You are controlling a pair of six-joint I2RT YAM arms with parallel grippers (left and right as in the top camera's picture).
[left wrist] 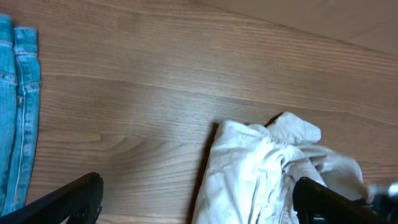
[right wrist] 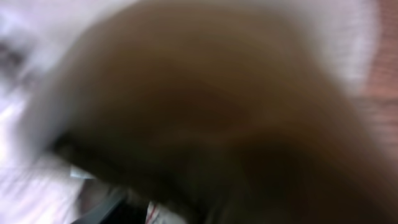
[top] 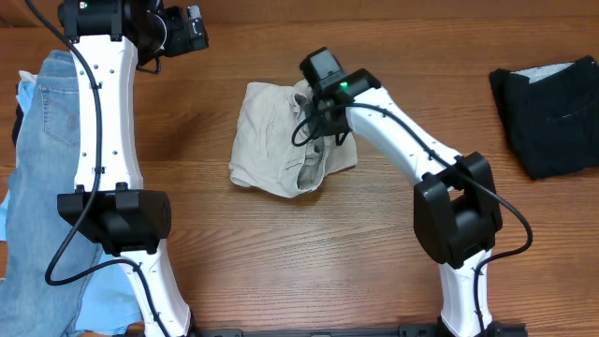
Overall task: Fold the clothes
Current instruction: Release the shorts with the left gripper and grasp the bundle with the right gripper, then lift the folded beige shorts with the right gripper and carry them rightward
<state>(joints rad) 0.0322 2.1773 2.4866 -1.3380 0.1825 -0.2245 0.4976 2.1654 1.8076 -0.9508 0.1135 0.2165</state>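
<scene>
The beige khaki shorts [top: 271,140] lie crumpled in the middle of the table. They also show in the left wrist view [left wrist: 261,174]. My right gripper [top: 316,110] is down on the shorts' upper right part, its fingers buried in the cloth. In the right wrist view, blurred cloth [right wrist: 37,180] fills the frame and hides the jaws. My left gripper [top: 187,28] is open and empty, raised at the back left, away from the shorts; its fingers spread wide in its wrist view [left wrist: 196,186].
Light-blue denim jeans [top: 51,140] lie along the left edge and show in the left wrist view [left wrist: 15,93]. A black folded garment [top: 552,112] lies at the far right. Bare wood lies in front of the shorts.
</scene>
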